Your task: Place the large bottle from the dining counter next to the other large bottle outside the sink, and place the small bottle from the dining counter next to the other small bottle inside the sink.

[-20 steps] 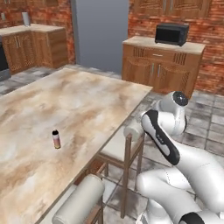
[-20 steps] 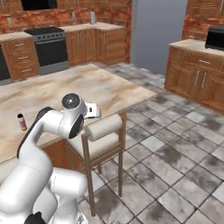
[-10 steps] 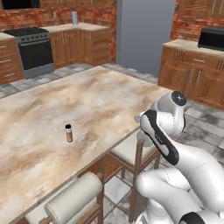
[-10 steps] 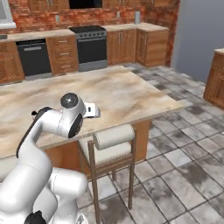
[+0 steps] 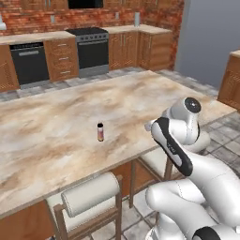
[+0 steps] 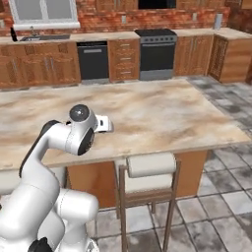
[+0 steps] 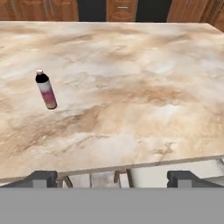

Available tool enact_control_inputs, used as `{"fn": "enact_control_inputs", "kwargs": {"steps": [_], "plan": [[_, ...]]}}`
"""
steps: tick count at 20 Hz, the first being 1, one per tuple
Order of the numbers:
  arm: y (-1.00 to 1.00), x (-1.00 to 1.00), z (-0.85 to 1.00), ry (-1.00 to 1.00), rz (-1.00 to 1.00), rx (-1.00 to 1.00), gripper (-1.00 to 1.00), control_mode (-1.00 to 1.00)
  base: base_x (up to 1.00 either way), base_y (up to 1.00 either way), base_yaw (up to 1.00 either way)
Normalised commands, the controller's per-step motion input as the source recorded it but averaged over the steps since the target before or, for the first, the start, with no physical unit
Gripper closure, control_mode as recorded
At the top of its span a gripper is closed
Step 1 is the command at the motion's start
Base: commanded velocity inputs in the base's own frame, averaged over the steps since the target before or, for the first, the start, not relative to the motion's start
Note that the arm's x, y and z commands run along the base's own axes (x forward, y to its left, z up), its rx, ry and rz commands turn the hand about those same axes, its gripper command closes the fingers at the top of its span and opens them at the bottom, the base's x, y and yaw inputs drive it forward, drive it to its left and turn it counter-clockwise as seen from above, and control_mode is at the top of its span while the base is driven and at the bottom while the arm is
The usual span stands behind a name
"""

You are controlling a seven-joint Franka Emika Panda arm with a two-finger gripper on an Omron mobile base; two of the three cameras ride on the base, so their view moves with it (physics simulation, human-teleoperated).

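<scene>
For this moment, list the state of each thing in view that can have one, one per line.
small bottle: upright on the dining counter, capped, free of the hand.
hand: fingers apart, empty, level with the counter's near edge, short of the bottle.
near stool: tucked under the counter edge, unoccupied.
oven: door shut.
dishwasher: door shut.

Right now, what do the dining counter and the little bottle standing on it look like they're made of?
The dining counter looks like polished stone, probably marble: beige with brown cloudy veining and a soft sheen. The small bottle has a pale pink cap and dark neck above a pinkish-tan body with a faint gloss, which suggests glass or plastic, but the render is too coarse to tell which. It stands upright, apart from the hand.
</scene>
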Motion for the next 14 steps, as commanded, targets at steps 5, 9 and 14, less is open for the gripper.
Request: {"fn": "enact_control_inputs", "kwargs": {"steps": [5, 9, 14], "plan": [[0.0, 0.0, 0.0, 0.0, 0.0, 0.0, -1.0, 1.0, -0.39, 0.13, 0.4], [0.0, 0.0, 0.0, 0.0, 0.0, 0.0, -1.0, 1.0, -0.23, 0.01, 0.37], [0.0, 0.0, 0.0, 0.0, 0.0, 0.0, -1.0, 1.0, 0.0, 0.0, 0.31]]}}
